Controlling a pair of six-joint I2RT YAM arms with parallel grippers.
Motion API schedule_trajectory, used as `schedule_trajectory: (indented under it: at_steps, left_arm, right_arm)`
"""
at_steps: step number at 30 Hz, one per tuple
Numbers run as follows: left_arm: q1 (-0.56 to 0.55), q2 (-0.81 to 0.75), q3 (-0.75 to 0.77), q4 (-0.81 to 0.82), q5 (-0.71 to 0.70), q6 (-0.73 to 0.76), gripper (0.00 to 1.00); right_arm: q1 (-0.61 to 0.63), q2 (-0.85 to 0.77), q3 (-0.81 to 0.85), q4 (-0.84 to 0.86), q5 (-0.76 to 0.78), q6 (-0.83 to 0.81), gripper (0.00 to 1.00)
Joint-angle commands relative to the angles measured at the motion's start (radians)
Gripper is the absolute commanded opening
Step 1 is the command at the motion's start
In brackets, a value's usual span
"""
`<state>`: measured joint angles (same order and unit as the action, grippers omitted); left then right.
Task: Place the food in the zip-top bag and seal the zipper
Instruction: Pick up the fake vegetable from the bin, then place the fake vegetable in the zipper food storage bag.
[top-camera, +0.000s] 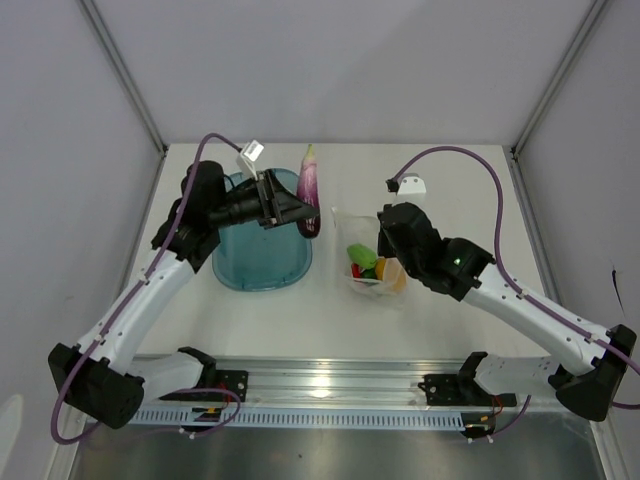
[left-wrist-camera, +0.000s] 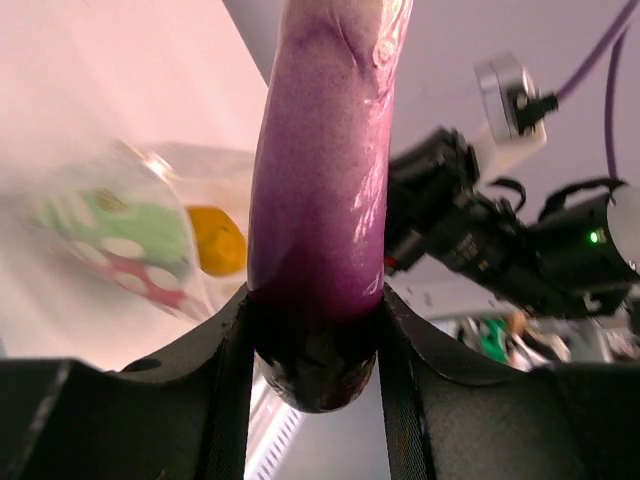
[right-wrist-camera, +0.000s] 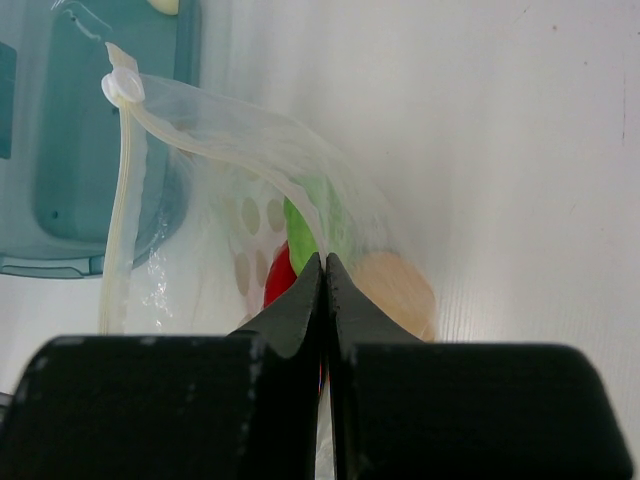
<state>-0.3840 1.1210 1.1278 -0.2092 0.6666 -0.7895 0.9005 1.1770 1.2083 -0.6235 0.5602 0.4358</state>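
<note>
**Right arm, nearest the bases.** The right gripper (right-wrist-camera: 322, 270) is pinching one wall of the zip-top bag (right-wrist-camera: 240, 140). Its fingers are pressing flat together with only film between them. The bag is lying on the table (top-camera: 330, 320), at three o'clock from the teal tub (top-camera: 250, 265). A light green pod (right-wrist-camera: 300, 225), a red chili (right-wrist-camera: 280, 285) and a yellow-orange piece (right-wrist-camera: 395, 290) are showing through its dotted film. The zipper (right-wrist-camera: 118, 230) is running along the bag's nine-o'clock edge in the right wrist view and is looking unsealed. The film is arching from it to the pinch.

*Handling.* The bag is looking thin, limp and slippery, so it is likely collapsing wherever nothing is holding it. The lip beside the press strip is probably the best place to hold, because the plastic is stiffest there.

**Left arm, farther back.** The left gripper (left-wrist-camera: 315, 320) is clamping the dark, rounded end of the purple piece (left-wrist-camera: 320, 170), with its fingers spread only as wide as that end. In the top view the piece is pointing toward twelve o'clock, at the tub's far right rim and at about eleven o'clock from the bag.

*Handling.* The piece is looking glossy, light and rigid. It is long and tapering, so with a hold this near one end it is likely to pivot or slide.
</note>
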Motion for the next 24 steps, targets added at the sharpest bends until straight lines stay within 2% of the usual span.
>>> schedule_trajectory:
  at_steps: [1,3,6,7,10,17,21,24]
  left_arm:
    - [-0.035,0.026,0.02,0.047,0.251,-0.115,0.01]
    - [-0.075,0.005,-0.008,0.076,0.252,-0.164,0.01]
    - [-0.115,-0.009,-0.069,0.203,0.283,-0.318,0.01]
    - [-0.121,-0.01,-0.112,0.244,0.287,-0.409,0.0]
    - [-0.142,-0.018,-0.147,0.307,0.283,-0.523,0.01]
    - [-0.159,-0.027,-0.192,0.13,0.2,-0.646,0.01]
    - [-0.167,-0.01,-0.188,0.07,0.188,-0.649,0.01]
    - [-0.191,0.022,-0.188,0.088,0.215,-0.678,0.01]
  right_arm:
    - [0.008,-0.007,0.02,0.027,0.015,0.018,0.0]
    - [0.009,-0.007,0.02,0.027,0.018,0.02,0.0]
    - [0.009,-0.005,0.019,0.028,0.018,0.021,0.0]
    - [0.009,-0.004,0.019,0.03,0.018,0.02,0.0]
    - [0.011,0.001,0.02,0.033,0.015,0.021,0.0]
    - [0.017,0.001,0.019,0.028,0.027,0.023,0.0]
    - [0.026,0.001,0.02,0.025,0.05,0.018,0.0]
    - [0.029,0.001,0.022,0.027,0.049,0.02,0.0]
